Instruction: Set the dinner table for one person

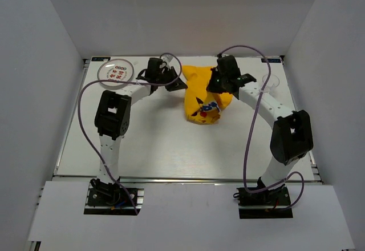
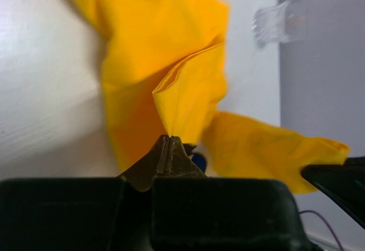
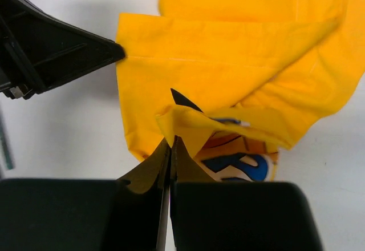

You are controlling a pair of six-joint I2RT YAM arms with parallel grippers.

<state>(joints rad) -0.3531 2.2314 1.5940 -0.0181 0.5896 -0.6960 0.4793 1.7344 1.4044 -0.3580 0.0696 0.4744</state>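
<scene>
- Left gripper (image 2: 169,140) was shut hard in its own wrist view, with no gap between the jaws, pinching a peaked fold of the yellow cloth (image 2: 188,91).
- Right gripper (image 3: 171,142) was likewise closed tight on a puckered edge of the cloth, with printed figures showing just under the pinch.
- Both pinch points lay near one another along one side of the cloth. In the right wrist view, the left tip was seen gripping the neighbouring corner.
- Cloth condition: bunched and folded over itself, its upper part gathered between the grippers and its lower part slumped on the table (image 1: 171,148).
- Judgement: holding one edge at two points suits drawing the arms apart to spread the cloth flat as a mat.
- Table location: the white grooved top under both arms, running from the metal front rail to the back wall, with the cloth at its far middle.
- Plate (image 1: 114,71) lay at the far left and a clear glass (image 1: 272,81) at the far right, each well apart from the cloth. They were judged to be parked clear of the spreading work.
- Risk noted: with the folds doubled over, the cloth could open unevenly.
</scene>
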